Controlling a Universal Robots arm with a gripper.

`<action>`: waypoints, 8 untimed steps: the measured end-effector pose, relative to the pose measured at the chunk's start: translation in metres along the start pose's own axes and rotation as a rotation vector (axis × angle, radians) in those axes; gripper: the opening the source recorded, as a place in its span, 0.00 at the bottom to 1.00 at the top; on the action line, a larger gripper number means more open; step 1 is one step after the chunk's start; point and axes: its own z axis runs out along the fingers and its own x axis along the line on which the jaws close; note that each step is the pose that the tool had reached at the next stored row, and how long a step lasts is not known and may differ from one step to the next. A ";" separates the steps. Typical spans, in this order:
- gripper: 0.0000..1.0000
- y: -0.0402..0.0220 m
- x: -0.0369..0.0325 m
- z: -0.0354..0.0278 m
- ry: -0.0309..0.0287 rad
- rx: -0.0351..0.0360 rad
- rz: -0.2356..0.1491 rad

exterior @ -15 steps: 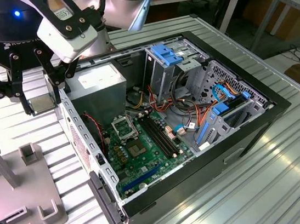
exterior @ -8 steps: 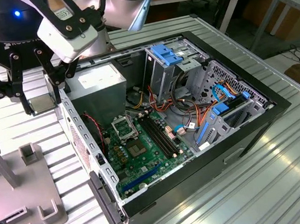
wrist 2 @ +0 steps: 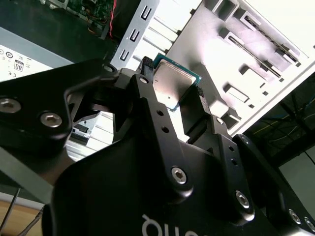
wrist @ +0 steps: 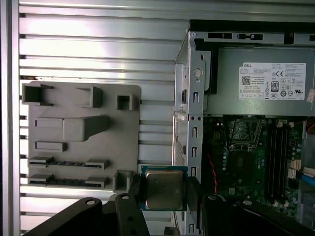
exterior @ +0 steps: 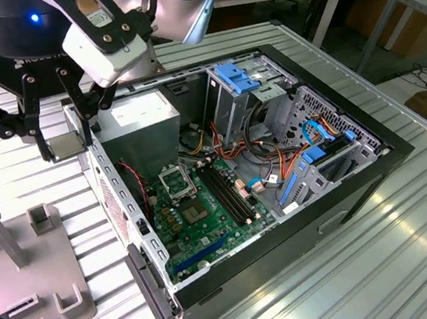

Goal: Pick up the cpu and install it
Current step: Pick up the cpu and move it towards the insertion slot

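The cpu (wrist: 164,189) is pinched flat between the 2 fingers of the gripper (wrist: 165,195), silver top up in the first wrist view. 2 of its edges are hidden behind the finger pads (wrist: 192,192), and its underside is unseen. In the exterior view it hangs clear of the bench (exterior: 369,265), just outside the PC case (exterior: 401,152) wall, by the corner w/ the power supply (exterior: 141,118). Looking down in the first wrist view, it overlaps the bench strip between the grey fixture plate (wrist: 81,142) and the case wall. The silver-grey socket frame (exterior: 175,182) on the motherboard (exterior: 207,227) is well apart from it, inside hard to make out. The fixture plate is cut off at the exterior view's left edge.
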 end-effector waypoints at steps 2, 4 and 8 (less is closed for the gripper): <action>0.47 -0.0002 -0.0054 -0.0002 0.0000 0.0001 0.000; 0.47 -0.0003 -0.0082 -0.0002 0.0000 0.0001 0.000; 0.47 -0.0006 -0.0151 -0.0003 -0.0001 0.0000 0.000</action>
